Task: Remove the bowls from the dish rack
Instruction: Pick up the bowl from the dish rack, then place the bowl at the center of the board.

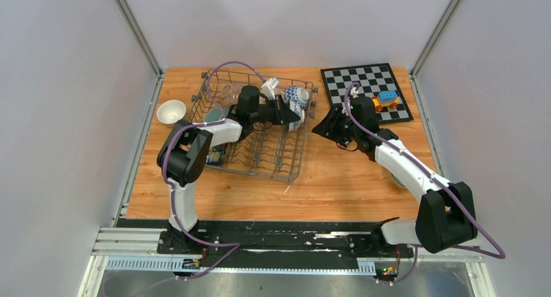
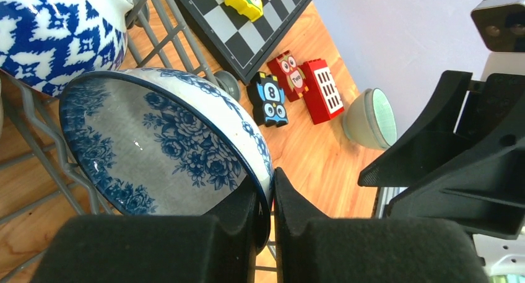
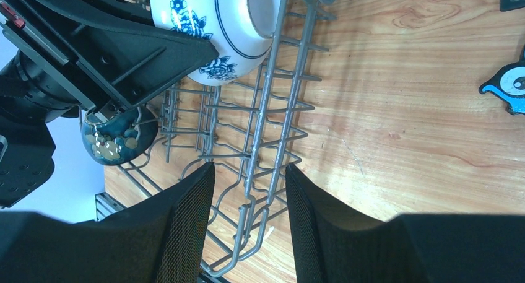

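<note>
So, the left gripper is clamped on the floral bowl's rim at the rack's 2 o'clock corner. The right gripper hangs open at its 3 o'clock. Two bowls are out on the table: a white bowl at 10 o'clock and a grey bowl around 4.

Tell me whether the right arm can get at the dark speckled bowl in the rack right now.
Probably not cleanly: the left gripper, clamped on the flowered bowl, stretches across the rack between the open right gripper and that dark bowl.
</note>
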